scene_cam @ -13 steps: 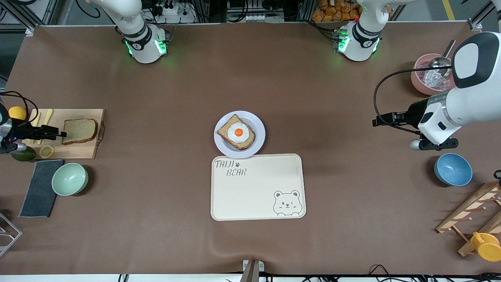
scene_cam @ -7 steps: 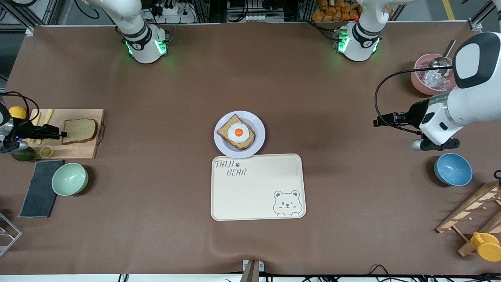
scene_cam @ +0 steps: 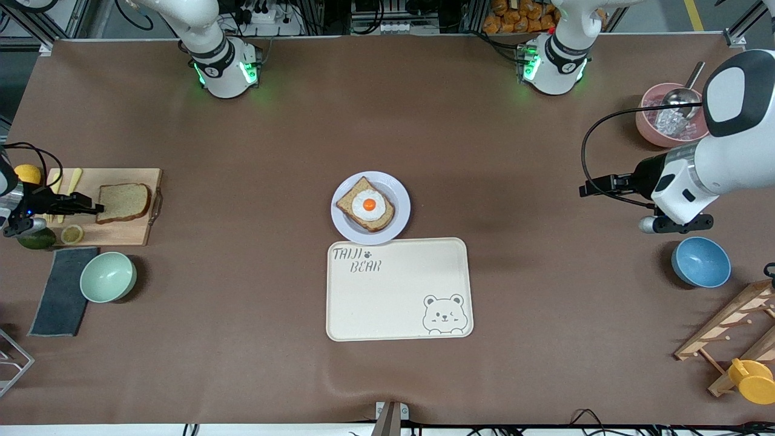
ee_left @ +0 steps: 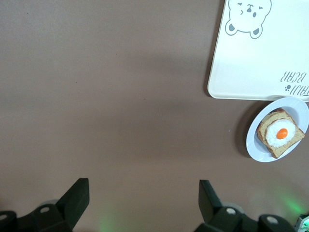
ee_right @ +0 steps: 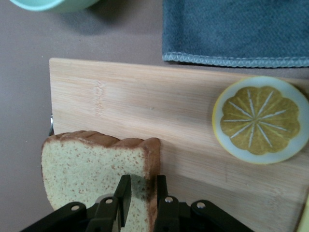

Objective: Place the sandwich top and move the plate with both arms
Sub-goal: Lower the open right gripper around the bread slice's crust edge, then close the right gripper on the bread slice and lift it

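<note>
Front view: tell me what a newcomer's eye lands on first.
The fried egg on bread sits on the plate mid-table, touching the bear tray that lies nearer the camera. At the right arm's end, the right gripper is closing around the edge of the bread slice on the cutting board. The left gripper waits open over bare table.

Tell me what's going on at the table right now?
The right end effector is closing around the crust edge of the sandwich top, which lies on the cutting board. The egg-topped slice sits on the plate beside the tray. The left end effector waits open over bare table.
</note>
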`<state>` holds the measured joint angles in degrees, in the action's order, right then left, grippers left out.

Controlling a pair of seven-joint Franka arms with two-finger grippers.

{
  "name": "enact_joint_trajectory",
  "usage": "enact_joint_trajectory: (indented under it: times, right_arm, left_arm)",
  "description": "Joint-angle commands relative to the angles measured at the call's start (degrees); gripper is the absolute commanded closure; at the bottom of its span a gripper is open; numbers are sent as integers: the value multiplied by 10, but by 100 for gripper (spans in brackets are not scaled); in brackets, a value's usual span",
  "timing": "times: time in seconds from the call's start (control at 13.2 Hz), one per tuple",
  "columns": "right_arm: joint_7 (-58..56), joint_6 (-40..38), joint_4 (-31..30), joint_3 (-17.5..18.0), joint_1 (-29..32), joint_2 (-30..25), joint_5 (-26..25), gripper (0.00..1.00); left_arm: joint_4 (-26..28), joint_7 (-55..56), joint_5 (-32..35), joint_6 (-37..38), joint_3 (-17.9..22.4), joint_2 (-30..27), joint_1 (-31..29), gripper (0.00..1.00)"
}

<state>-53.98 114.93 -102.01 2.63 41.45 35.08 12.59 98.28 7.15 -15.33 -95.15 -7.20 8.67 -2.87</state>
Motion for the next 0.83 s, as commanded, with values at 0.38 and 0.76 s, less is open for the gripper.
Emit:
enact_joint_trajectory:
  times: [0.38,0.76]
  right_arm:
    - [-45,7,-2,11,13,4,12,100]
    - [-36,-16,8,16,6,-4,19,100]
  left_arm:
    - [0,1,-10,-6,-1,-1,-1,0]
    - [0,1,-10,-12,-1,-1,-1,0]
